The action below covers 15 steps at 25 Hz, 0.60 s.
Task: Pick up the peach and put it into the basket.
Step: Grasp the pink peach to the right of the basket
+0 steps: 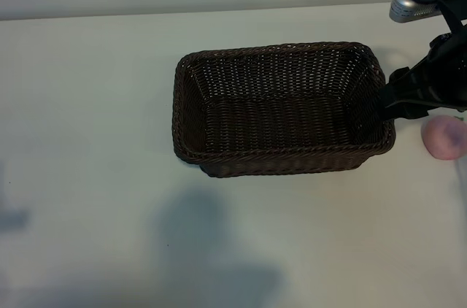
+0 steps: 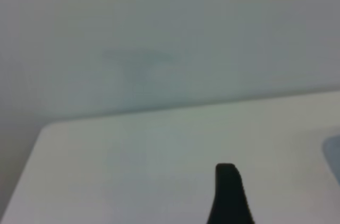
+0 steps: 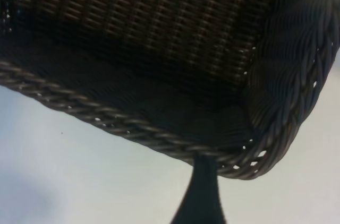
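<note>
We see the peach [image 1: 445, 137] on the surface [image 1: 95, 104] just outside the basket's [image 1: 281, 109] right end, not yet in it. Our right gripper [image 1: 394, 100] sits at that same end wall, released and empty, the peach just beside it. The risk, we judge, is nudging the basket or rolling the peach away on approach. Only the exterior view shows the peach; the right wrist view shows just the basket's braided rim. Our left gripper [image 2: 228, 192], released, faces bare surface.
</note>
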Each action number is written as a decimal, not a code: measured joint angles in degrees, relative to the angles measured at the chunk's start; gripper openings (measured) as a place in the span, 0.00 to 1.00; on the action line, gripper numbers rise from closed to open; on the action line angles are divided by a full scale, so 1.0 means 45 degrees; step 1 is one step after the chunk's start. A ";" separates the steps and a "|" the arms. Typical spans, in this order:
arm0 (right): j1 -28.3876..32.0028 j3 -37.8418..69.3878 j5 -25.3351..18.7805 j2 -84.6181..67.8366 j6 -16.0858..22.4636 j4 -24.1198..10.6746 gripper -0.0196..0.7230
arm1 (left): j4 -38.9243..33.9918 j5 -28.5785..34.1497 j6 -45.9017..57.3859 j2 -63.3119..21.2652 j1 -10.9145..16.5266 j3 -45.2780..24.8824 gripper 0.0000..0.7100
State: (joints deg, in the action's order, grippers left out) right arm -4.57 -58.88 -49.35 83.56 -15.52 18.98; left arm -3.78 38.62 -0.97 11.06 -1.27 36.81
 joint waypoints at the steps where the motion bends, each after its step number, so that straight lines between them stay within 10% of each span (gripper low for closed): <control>1: 0.0000 0.0000 0.0000 0.0000 0.0000 0.0000 0.83 | 0.0000 0.0401 0.0216 -0.0429 0.0000 0.0011 0.70; 15: 0.0000 0.0000 0.0015 0.0000 0.0000 0.0000 0.83 | 0.0552 0.3337 0.0998 -0.2551 0.0000 0.0074 0.70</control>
State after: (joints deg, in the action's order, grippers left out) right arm -4.57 -58.88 -49.29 83.56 -15.52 18.98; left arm -1.30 53.64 3.52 -0.42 -1.27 37.14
